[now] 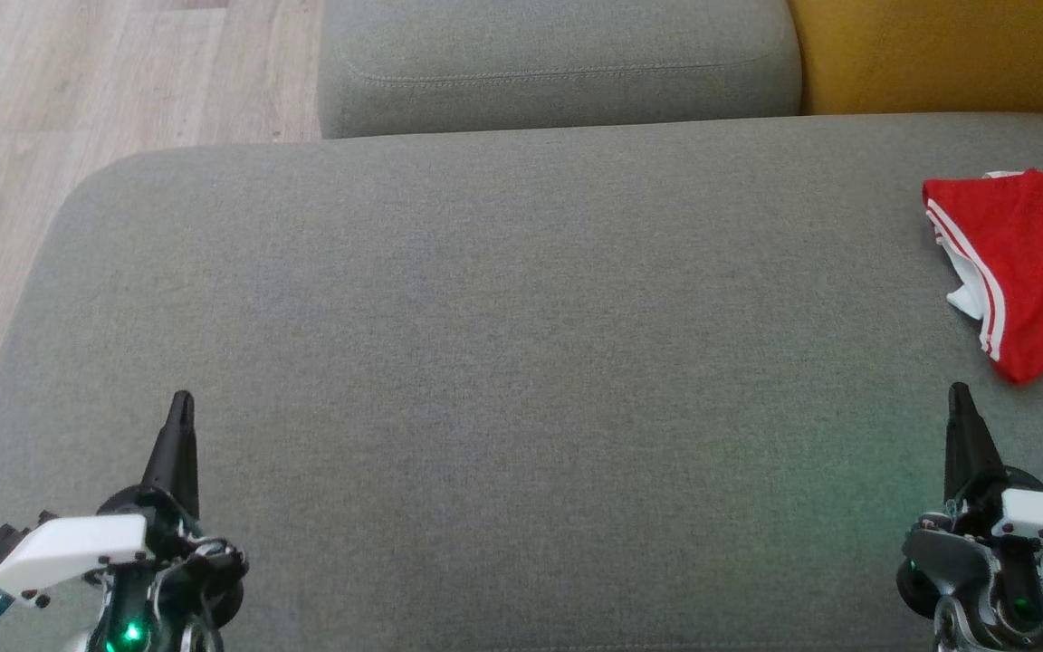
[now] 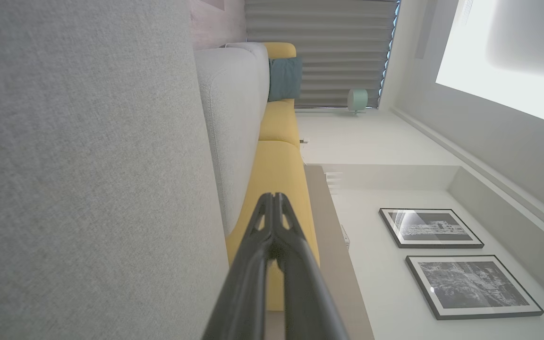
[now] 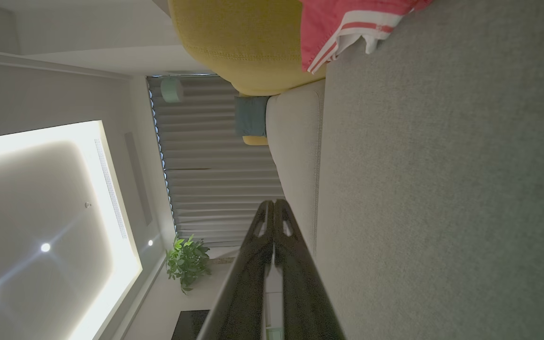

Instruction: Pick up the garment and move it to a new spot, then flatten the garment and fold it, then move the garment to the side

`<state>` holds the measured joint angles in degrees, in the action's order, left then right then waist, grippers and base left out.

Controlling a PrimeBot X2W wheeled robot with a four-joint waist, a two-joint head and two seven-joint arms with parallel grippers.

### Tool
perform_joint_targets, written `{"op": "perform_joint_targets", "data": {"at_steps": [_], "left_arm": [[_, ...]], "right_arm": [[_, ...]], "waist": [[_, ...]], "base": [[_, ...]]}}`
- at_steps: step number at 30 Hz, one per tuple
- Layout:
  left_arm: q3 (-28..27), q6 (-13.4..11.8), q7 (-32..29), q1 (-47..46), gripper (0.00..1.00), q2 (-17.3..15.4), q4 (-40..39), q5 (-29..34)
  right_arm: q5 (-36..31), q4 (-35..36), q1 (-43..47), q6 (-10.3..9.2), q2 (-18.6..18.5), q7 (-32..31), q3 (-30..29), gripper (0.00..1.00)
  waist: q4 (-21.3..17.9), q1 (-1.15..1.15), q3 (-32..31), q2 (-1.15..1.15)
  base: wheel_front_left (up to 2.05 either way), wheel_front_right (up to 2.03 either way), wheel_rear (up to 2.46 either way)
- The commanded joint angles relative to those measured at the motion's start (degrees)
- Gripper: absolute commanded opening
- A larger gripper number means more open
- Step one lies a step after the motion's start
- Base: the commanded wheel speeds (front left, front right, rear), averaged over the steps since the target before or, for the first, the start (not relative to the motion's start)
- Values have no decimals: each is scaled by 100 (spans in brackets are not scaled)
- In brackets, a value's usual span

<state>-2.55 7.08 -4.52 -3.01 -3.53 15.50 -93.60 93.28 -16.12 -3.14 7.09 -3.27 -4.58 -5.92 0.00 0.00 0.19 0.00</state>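
A red garment (image 1: 1028,263) with white side stripes lies folded at the far right of the grey sofa seat (image 1: 503,344); its right part runs off the head view. The right wrist view catches the garment (image 3: 343,23) at its top edge. My left gripper (image 1: 181,403) rests at the lower left, shut and empty, far from the garment. My right gripper (image 1: 961,394) sits at the lower right, shut and empty, a short way below the garment's near corner. In both wrist views the fingers of each gripper, left (image 2: 274,200) and right (image 3: 273,205), are pressed together.
A grey back cushion (image 1: 558,63) and a yellow cushion (image 1: 947,54) line the far side of the seat. Wooden floor (image 1: 78,118) lies past the seat's left edge. The wide middle of the seat is bare fabric.
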Motion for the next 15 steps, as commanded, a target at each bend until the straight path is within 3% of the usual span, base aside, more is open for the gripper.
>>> {"op": "perform_joint_targets", "data": {"at_steps": [1, 15], "left_arm": [[-200, 41, -39, -301, 0, -76, -154, -20], [-232, 41, -64, -304, 0, -54, -152, 6]], "right_arm": [[29, 220, -289, 40, -83, -56, 108, 0], [5, 218, -291, 40, -63, -78, 80, 0]], "waist": [[0, 0, -1, 0], [0, 0, -1, 0]], "base": [[0, 0, 0], [0, 0, 0]]}}
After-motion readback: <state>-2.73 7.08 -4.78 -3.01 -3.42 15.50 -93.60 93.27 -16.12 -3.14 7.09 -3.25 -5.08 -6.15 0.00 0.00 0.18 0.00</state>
